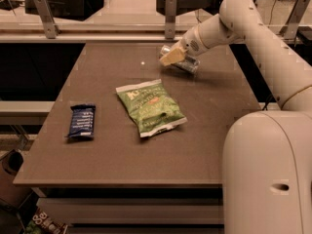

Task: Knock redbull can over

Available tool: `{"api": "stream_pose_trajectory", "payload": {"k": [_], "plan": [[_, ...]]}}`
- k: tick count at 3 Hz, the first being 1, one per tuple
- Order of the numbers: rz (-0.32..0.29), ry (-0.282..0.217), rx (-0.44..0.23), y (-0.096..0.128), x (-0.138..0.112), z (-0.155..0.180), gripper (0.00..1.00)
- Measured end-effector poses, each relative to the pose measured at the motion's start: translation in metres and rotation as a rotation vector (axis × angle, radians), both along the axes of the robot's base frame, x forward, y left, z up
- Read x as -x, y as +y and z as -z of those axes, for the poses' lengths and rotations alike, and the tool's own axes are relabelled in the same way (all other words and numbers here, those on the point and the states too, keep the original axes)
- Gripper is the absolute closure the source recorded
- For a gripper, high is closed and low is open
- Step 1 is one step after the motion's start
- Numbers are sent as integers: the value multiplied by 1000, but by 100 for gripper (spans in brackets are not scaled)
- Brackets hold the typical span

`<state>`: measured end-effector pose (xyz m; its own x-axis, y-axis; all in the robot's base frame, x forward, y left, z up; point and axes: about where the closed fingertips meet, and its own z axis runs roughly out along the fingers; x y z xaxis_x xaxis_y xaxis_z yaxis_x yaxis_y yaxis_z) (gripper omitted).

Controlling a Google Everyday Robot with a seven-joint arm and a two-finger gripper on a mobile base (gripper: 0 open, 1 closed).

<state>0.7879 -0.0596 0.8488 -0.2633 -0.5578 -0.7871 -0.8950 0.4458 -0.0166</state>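
The redbull can (185,64) lies tipped on the far right part of the brown table (122,150), its shiny round top pointing left and away. My gripper (171,56) is right at the can's top end, its tan fingers covering part of it. The white arm reaches in from the right, above the table's far edge.
A green crinkly snack bag (152,106) lies flat at the table's middle. A dark blue wrapped bar (81,121) lies near the left edge. A rail with metal posts (169,13) runs behind the table. My white base (268,174) fills the lower right.
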Motion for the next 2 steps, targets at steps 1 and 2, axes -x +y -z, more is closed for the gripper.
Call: {"api": "stream_pose_trajectory", "payload": {"k": [1,2], "plan": [[0,0,0,0,0,0,100],[-14,6,-15,10,-4,6,100]]}}
